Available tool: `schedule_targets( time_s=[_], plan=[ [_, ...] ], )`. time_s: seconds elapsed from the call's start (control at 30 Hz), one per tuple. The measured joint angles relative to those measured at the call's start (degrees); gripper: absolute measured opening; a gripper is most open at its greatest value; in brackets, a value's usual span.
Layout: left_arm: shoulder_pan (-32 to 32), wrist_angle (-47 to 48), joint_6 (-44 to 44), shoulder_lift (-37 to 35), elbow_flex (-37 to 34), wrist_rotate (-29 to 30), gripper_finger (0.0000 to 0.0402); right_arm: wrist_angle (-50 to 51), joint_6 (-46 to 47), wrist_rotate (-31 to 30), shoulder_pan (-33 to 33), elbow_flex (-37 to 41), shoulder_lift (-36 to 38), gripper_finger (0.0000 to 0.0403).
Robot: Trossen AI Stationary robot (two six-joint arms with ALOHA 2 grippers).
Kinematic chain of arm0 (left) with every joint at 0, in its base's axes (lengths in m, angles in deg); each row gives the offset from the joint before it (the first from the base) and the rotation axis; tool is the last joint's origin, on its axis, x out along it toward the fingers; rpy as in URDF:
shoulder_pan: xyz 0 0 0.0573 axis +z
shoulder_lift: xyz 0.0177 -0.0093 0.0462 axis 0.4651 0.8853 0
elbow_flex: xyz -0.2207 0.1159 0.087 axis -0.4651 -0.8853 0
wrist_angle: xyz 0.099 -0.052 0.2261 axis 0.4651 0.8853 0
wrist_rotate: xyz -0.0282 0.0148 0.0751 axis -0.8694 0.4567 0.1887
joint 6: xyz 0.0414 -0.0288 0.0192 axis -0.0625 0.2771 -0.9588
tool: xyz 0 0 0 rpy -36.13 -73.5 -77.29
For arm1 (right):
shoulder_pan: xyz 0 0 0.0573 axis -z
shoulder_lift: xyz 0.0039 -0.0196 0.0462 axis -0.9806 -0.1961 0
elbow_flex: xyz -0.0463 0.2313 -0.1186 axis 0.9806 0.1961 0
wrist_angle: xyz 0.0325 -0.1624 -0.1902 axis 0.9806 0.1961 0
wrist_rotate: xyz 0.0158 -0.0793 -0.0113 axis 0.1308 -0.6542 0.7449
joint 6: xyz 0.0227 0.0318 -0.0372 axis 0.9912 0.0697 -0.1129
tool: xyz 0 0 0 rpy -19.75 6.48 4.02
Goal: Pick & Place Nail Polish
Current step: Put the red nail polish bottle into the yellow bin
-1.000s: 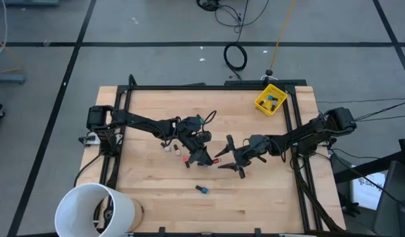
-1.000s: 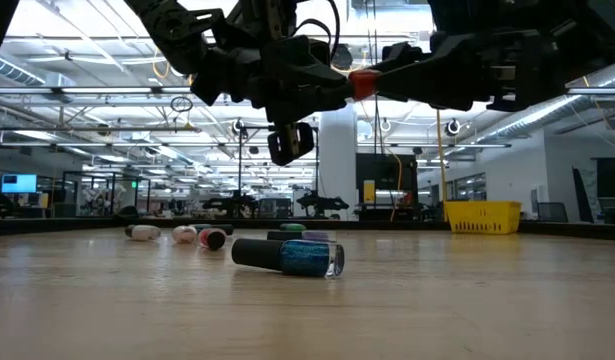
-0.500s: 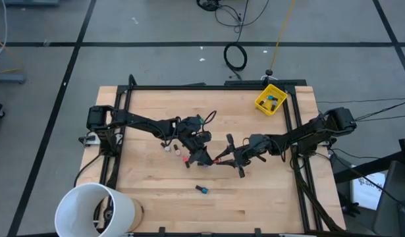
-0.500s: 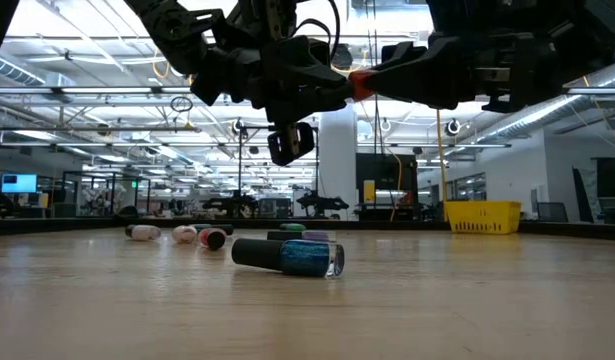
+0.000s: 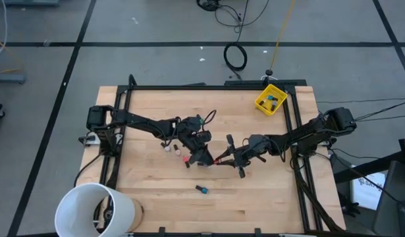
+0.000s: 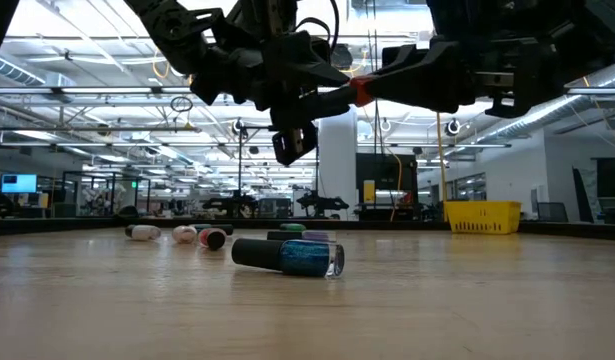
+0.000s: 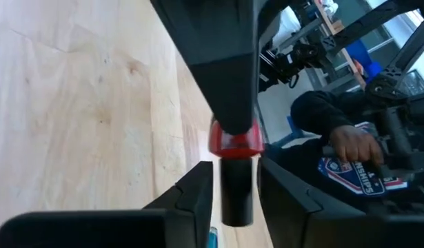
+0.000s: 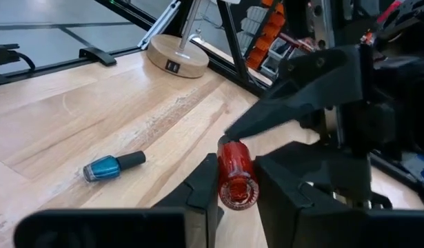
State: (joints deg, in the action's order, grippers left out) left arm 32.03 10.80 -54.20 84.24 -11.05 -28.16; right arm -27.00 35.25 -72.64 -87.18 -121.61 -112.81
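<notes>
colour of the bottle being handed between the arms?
Red bottle, dark cap; clearest in the right wrist view.

2 arms [image 5: 143,122], 1 bucket [image 5: 93,210], 1 bin [image 5: 270,100], approx. 6 polish bottles [image 6: 287,256].
</notes>
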Motion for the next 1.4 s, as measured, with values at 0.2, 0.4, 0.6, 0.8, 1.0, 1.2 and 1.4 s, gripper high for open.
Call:
schedule_targets(
  time_s=[0.2, 0.4, 0.6, 0.8, 1.0, 1.2, 1.4],
  plan=[
    [3.04, 0.29, -0.51, -2.07, 0.0, -0.83, 0.0122, 2.42, 2.24, -0.02, 0.0, 0.02, 0.04, 0.0062],
    [6.14, 6.55, -5.91, -8.31, 0.0, 3.05, 0.0123, 9.02, 5.02, -0.24, 0.26, 0.09, 2.37, 0.0062],
    [8.77, 20.96, -12.67, -17.04, 0.0, 18.37, 0.0123, 16.4, 8.44, -0.55, 2.4, 0.11, 7.81, 0.0062],
    [7.76, 27.19, -19.12, -24.25, 0.02, 33.33, 0.0124, 24.06, 14.71, -3.37, 6.02, 0.49, 14.3, 0.0062],
    [4.39, 26.78, -24.27, -26.66, -2.26, 39.68, 0.0124, 24.63, 22.14, -3.49, 10.81, 5.77, 20.76, 0.0062],
    [3.34, 20.5, -24.22, -27.81, -9.42, 43.52, 0.0124, 24.63, 27.86, -8.83, 14.34, 12.37, 29.38, 0.0062],
    [3.86, 9.87, -24.4, -28.86, -15.51, 43.78, 0.0124, 24.63, 29.86, -14.37, 16.74, 18.02, 38.6, 0.0062]
  ],
)
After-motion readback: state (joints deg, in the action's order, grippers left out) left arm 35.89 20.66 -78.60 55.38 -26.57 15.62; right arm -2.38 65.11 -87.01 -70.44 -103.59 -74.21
